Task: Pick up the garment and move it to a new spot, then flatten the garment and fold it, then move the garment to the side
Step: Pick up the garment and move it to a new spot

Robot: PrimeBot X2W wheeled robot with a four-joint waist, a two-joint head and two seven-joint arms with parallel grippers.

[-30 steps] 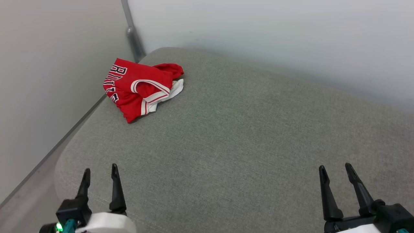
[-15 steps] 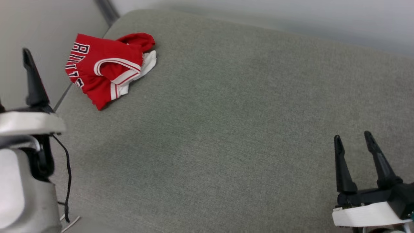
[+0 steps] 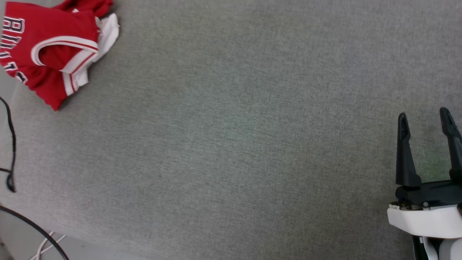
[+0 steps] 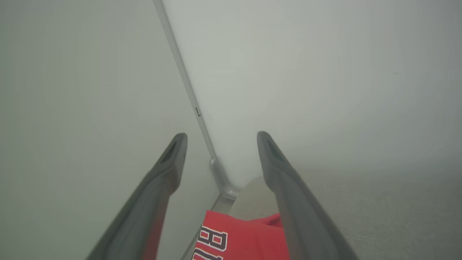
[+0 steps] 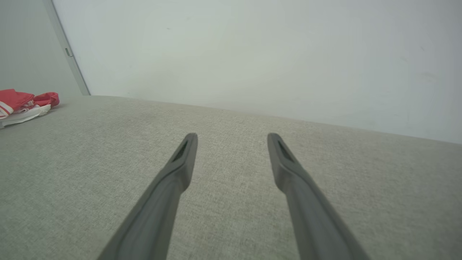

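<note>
The left gripper (image 4: 222, 137) is reaching farther forward, spread wide high above the table. The right gripper (image 3: 423, 115) is hanging open, well apart.

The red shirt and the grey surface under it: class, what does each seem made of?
Red shirt: thin soft cloth, perhaps a smooth synthetic knit; it lies crumpled in limp folds. Grey surface: matte woven upholstery fabric; a fine flecked weave shows.

Support: a padded surface (image 3: 231, 144) covered in grey woven fabric, with a rounded far corner.
Lying on it: a red jersey shirt (image 3: 47, 54), crumpled in a heap.
Position: it lay at the far left corner.
Showing: white sleeve, red-white striped trim, and partly folded black lettering outlined in white.
</note>
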